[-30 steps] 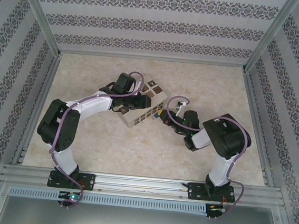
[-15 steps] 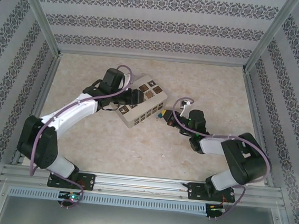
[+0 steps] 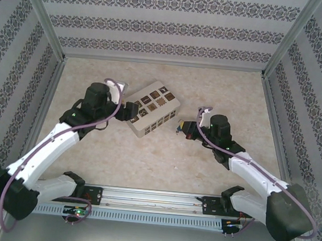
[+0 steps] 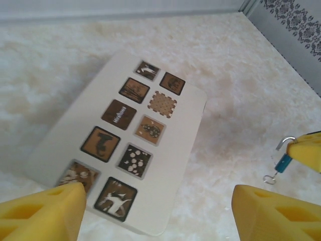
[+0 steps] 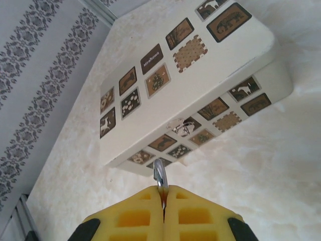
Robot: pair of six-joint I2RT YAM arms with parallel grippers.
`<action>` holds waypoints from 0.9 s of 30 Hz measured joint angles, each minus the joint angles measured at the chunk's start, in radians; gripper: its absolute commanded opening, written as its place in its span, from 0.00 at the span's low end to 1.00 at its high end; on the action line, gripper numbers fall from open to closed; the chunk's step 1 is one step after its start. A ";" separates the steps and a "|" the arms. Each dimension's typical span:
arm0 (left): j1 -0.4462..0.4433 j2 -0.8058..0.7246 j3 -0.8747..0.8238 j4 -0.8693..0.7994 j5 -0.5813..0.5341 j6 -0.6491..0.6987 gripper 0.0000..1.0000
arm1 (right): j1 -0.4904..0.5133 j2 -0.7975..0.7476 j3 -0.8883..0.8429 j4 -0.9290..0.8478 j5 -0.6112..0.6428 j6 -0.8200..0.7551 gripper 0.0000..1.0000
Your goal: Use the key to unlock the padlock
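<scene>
While both bases sit bolted at the near edge of the table (image 3: 226,92), the two arms are bent, with their elbows raised high. The left arm (image 3: 44,152) slants in from the near left corner, and the right arm (image 3: 253,170) from the near right. The left gripper (image 3: 129,110) hangs at the left end of the one box (image 3: 153,113), its two yellow fingers (image 4: 40,213) spread wide with nothing between them. The right gripper (image 3: 180,127) stands near the box's right end, apart from it. Its jaws are pressed together on the one blue padlock (image 4: 284,162), whose silver loop pokes out past the pads. Ten brown tiles pattern the box lid, and beyond it runs the papered back wall (image 3: 170,27).
</scene>
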 measured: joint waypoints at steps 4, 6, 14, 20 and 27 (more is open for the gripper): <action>0.004 -0.138 -0.073 0.004 -0.034 0.109 0.91 | 0.022 -0.027 0.048 -0.159 0.010 -0.032 0.00; 0.005 -0.188 -0.104 0.008 -0.044 0.158 0.97 | 0.038 -0.028 0.073 -0.224 0.017 -0.047 0.00; 0.005 -0.310 -0.232 0.023 -0.039 0.315 0.99 | 0.092 -0.030 0.113 -0.395 0.029 -0.072 0.00; 0.005 -0.372 -0.356 0.084 -0.016 0.397 0.99 | 0.120 -0.030 0.125 -0.483 0.038 -0.072 0.00; 0.005 -0.397 -0.478 0.173 0.065 0.443 0.99 | 0.139 -0.030 0.140 -0.555 0.043 -0.071 0.00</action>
